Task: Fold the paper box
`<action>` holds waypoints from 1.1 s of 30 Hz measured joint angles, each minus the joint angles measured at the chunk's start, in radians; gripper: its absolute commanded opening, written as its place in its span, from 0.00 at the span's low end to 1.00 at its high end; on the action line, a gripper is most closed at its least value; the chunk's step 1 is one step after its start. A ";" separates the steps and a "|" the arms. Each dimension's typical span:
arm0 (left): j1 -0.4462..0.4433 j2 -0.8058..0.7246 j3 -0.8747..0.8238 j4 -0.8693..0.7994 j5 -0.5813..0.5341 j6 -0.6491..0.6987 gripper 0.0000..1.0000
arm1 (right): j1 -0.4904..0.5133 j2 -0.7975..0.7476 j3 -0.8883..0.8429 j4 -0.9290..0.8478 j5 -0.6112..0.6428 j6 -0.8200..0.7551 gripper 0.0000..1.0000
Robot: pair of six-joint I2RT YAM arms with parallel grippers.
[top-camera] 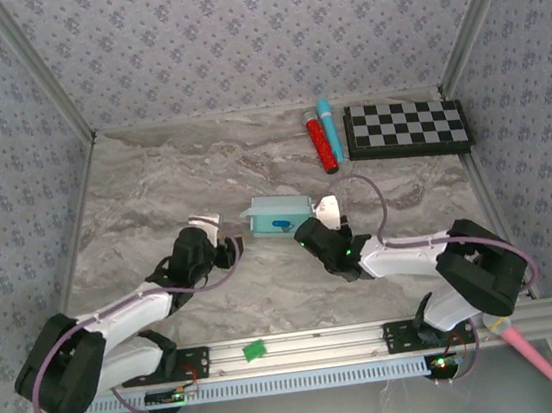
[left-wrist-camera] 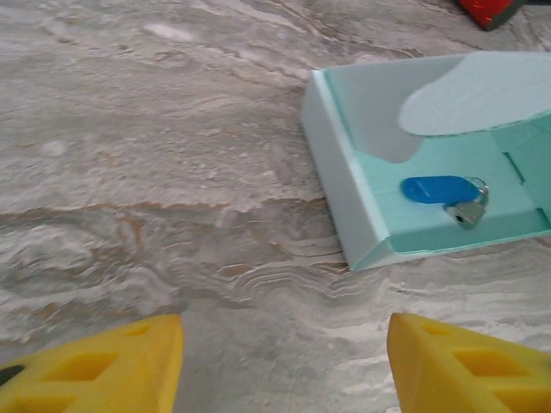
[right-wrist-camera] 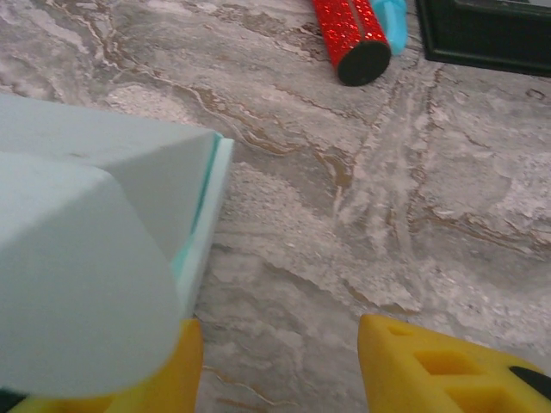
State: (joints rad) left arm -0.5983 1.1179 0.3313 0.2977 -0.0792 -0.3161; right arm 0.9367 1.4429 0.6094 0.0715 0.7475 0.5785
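Left wrist: left gripper gapes empty near paper box; right wrist: right gripper likewise released beside flap, likely poised to fold.

The box is matt thin card; tag glossy blue plastic; ring metal; worktop smooth, marbled; tube red glitter; left fingers matt yellow plastic.

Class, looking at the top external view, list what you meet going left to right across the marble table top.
left gripper → paper box → red glitter tube → checkerboard
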 measured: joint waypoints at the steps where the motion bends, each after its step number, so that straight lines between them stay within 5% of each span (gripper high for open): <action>1: 0.000 -0.017 0.000 -0.016 -0.018 0.000 0.68 | 0.000 -0.008 -0.006 -0.006 0.001 0.002 0.56; 9: 0.024 -0.089 0.036 -0.213 -0.229 -0.072 0.69 | -0.008 -0.075 -0.018 -0.101 0.008 0.062 0.57; 15: 0.167 -0.083 0.152 -0.344 -0.267 -0.190 0.69 | -0.091 -0.110 0.002 -0.299 0.022 0.190 0.57; 24: 0.233 0.067 0.393 -0.419 -0.008 -0.168 0.71 | -0.330 -0.188 0.072 -0.358 -0.234 0.100 0.57; 33: 0.233 0.250 0.605 -0.458 0.301 -0.145 0.68 | -0.435 -0.179 0.223 -0.316 -0.613 -0.020 0.59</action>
State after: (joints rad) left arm -0.3656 1.3678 0.9360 -0.1600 0.2222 -0.4614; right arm 0.5022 1.2636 0.8322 -0.2447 0.1349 0.5583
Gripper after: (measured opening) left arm 0.684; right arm 0.587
